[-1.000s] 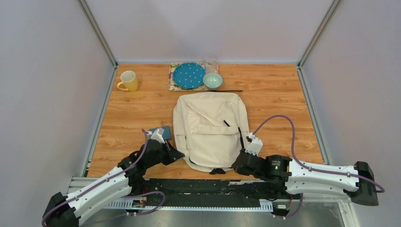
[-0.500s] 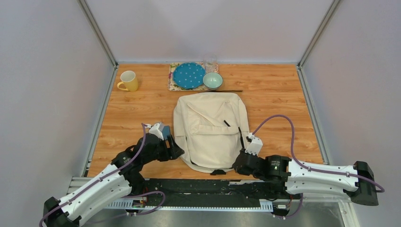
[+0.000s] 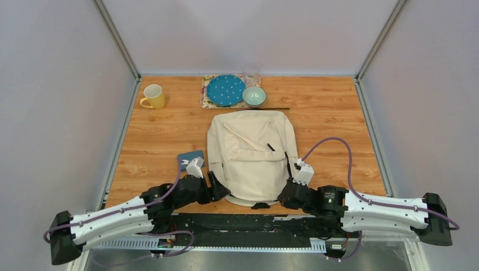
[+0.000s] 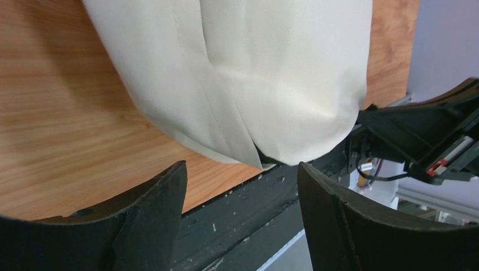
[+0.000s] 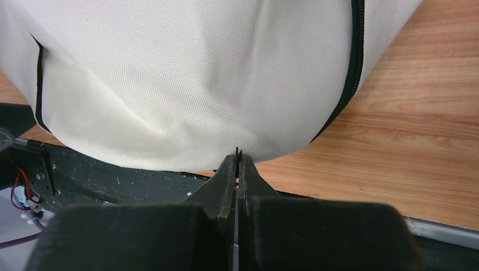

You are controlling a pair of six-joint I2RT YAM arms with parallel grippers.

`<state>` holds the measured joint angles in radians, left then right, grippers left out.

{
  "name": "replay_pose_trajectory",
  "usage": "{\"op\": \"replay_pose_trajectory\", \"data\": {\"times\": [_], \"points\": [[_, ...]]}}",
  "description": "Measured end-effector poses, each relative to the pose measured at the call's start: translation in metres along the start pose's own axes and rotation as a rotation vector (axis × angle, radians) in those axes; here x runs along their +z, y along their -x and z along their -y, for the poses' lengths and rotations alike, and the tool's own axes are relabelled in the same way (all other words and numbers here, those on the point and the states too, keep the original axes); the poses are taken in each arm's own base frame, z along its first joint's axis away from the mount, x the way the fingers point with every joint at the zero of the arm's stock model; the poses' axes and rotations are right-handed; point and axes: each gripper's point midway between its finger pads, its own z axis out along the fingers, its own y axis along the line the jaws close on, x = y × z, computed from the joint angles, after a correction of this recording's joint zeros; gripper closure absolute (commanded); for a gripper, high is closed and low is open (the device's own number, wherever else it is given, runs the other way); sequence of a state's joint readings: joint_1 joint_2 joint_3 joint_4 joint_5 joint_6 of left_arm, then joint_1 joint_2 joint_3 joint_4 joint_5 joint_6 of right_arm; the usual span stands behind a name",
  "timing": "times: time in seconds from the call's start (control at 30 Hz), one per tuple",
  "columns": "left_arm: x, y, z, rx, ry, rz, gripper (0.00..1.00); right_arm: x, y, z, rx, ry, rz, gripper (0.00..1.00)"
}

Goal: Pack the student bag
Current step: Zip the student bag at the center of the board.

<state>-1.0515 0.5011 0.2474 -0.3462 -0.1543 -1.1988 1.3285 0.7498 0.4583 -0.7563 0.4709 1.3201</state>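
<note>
The student bag (image 3: 251, 155), cream with black zips, lies flat in the middle of the table. Its rounded bottom end fills the left wrist view (image 4: 271, 73) and the right wrist view (image 5: 186, 84). My left gripper (image 3: 219, 189) is low at the bag's near-left corner, open, with nothing between its fingers (image 4: 152, 209); the bag's edge sits just beyond them, above the left gripper (image 4: 243, 186). My right gripper (image 3: 283, 193) is at the near-right corner, shut. In the right wrist view the right gripper (image 5: 237, 153) has its tips against the bag's lower edge.
A flat blue thing (image 3: 190, 156) lies left of the bag. At the back are a yellow mug (image 3: 153, 96), a blue dotted plate (image 3: 225, 90) on a mat (image 3: 204, 103), a pale bowl (image 3: 254, 96), a glass (image 3: 251, 75) and a thin dark stick (image 3: 274, 108). A black rail (image 4: 243, 220) runs along the near edge.
My left gripper has opened and shifted a little, still at the bag's near-left corner. The blue thing is still partly covered. The right arm has not moved.
</note>
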Motion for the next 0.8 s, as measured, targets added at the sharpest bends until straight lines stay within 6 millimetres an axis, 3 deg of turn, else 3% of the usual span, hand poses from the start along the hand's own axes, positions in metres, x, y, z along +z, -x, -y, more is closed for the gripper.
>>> {"op": "replay_pose_trajectory", "data": {"times": [0.2,0.43,0.47,0.5,0.63,0.8], "points": [[0.014,-0.022,0.012,-0.007,-0.016,-0.004,0.2,0.0,0.0,-0.001,0.006,0.005,0.002,1.0],[0.032,-0.018,0.017,-0.098,-0.038,0.058,0.2,0.0,0.001,-0.003,0.01,0.014,0.004,1.0],[0.034,-0.018,0.018,-0.103,-0.04,0.062,0.25,0.0,0.001,-0.003,0.01,0.012,0.003,1.0],[0.036,-0.017,0.02,-0.111,-0.044,0.068,0.44,0.001,0.0,-0.003,0.009,0.011,0.003,1.0],[0.039,-0.01,0.023,-0.131,-0.059,0.109,0.96,0.003,-0.001,-0.003,0.009,0.008,0.003,1.0],[0.031,-0.003,0.02,-0.163,-0.08,0.145,1.0,0.006,-0.002,0.0,0.028,0.012,0.005,1.0]]}}
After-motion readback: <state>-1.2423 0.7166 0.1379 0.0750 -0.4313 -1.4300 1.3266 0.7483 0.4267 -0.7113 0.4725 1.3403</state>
